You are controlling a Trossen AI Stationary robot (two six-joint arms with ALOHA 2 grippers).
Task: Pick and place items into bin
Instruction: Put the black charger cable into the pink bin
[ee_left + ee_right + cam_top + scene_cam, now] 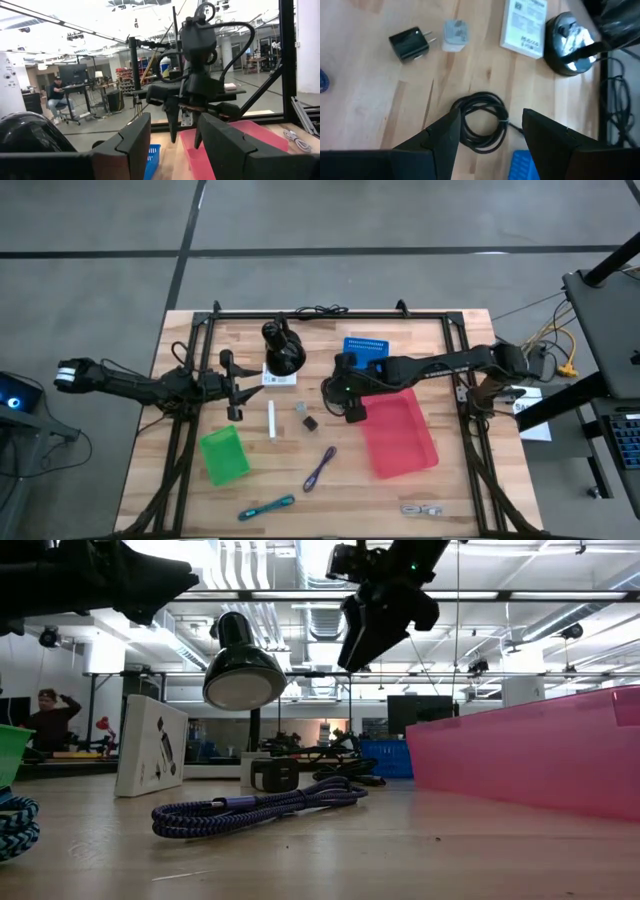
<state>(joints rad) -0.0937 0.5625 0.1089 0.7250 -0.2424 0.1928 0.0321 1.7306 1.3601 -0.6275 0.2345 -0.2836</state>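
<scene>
right gripper (490, 132) spread wide above the black coiled cable (481, 122), holding nothing.

its fingers (442, 135) stand apart on either side of the cable, a loose round loop lying flat on the bench (450, 490) near the middle, just off the pink bin (400, 435) at its back corner. the small black plug block (409, 43) and a grey piece (454, 34) lie farther toward the bench middle, the white card (524, 27) beside the dark lamp base (568, 42). the left gripper (236, 385) hangs open and empty toward the left edge.
</scene>
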